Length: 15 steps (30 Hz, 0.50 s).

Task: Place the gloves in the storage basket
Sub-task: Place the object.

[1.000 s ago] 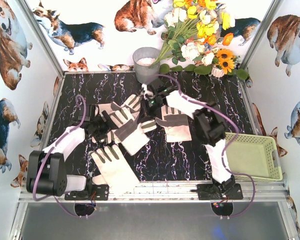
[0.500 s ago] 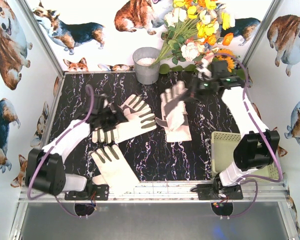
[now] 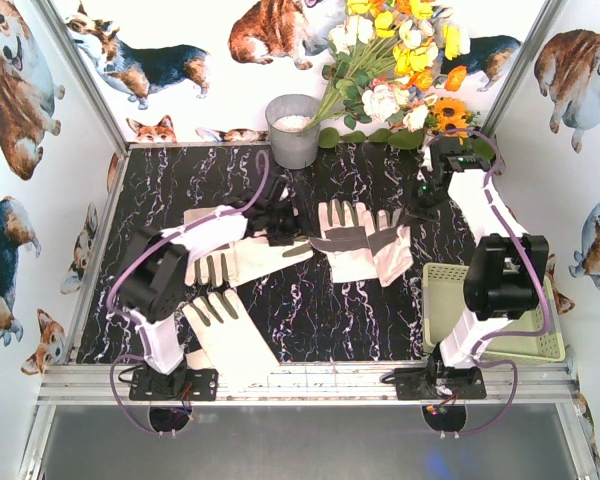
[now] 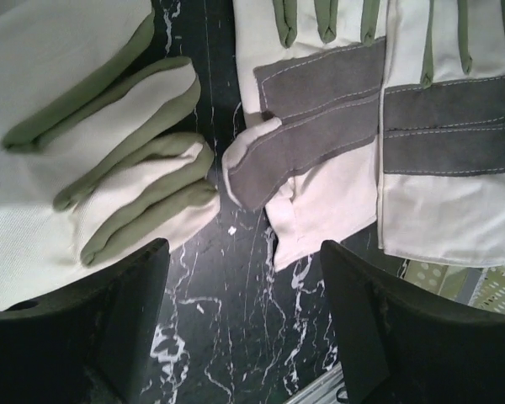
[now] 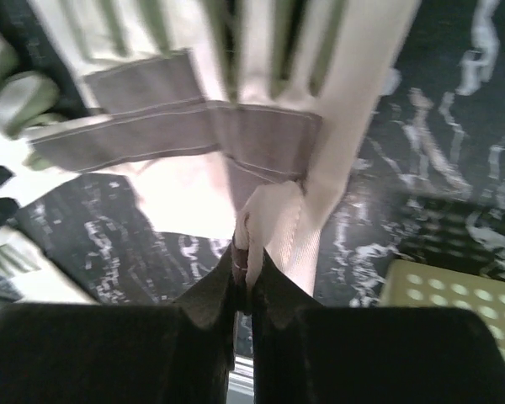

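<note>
Four gloves (image 3: 342,240) counted for certain, all on the table left of the basket (image 3: 442,300). A cream patch under my left arm may be a fifth; I cannot tell.

One basket. No glove shows in it, though my right arm hides part of it.

Held glove (image 3: 390,250): nearest the basket, just beyond its far-left corner, long axis running fingers-away, cuff toward the basket. My right gripper (image 5: 244,252) is pinched tight on a fold at its thumb edge.

Second glove: touching the held one on the side away from the basket, same heading.

Third glove (image 3: 245,262): farther left of the basket, lying crosswise.

Fourth glove (image 3: 230,340): farthest left of the basket.

Left gripper (image 4: 244,278): fingers apart, nothing between them, over bare table between the third glove's fingers and the second's thumb, well apart from the basket.

Judgement: the right arm is the nearer one. The held glove needs lifting and carrying toward me and rightward over the basket rim.
</note>
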### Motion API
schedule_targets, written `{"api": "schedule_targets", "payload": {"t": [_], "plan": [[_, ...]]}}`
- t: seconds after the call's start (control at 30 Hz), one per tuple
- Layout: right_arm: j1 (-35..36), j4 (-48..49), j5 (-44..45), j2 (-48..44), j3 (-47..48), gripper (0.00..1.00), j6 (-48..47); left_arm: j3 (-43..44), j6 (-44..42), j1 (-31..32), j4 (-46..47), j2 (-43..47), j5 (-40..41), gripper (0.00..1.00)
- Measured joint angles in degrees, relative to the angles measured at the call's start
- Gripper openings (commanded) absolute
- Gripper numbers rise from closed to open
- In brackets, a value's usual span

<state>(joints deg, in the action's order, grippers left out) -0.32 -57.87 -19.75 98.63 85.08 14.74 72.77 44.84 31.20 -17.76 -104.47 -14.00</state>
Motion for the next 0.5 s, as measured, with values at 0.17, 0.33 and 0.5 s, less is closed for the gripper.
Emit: {"api": "schedule_targets", "payload": {"t": [0.17, 0.33, 0.5], "plan": [[-1.40, -1.81, 9.66, 1.97, 0.57, 0.00, -2.40, 2.25, 1.14, 0.52, 1.31, -5.79, -1.38, 0.62], [-2.62, -1.90, 15.76, 3.17, 0.52, 0.00, -2.36, 2.49, 2.47, 0.90, 2.03, -8.79, -1.73, 0.55], [-3.10, -0.28, 19.12, 3.52, -0.94, 0.00, -0.63, 2.54, 3.43, 1.46, 2.67, -9.92, -1.66, 0.39]]}}
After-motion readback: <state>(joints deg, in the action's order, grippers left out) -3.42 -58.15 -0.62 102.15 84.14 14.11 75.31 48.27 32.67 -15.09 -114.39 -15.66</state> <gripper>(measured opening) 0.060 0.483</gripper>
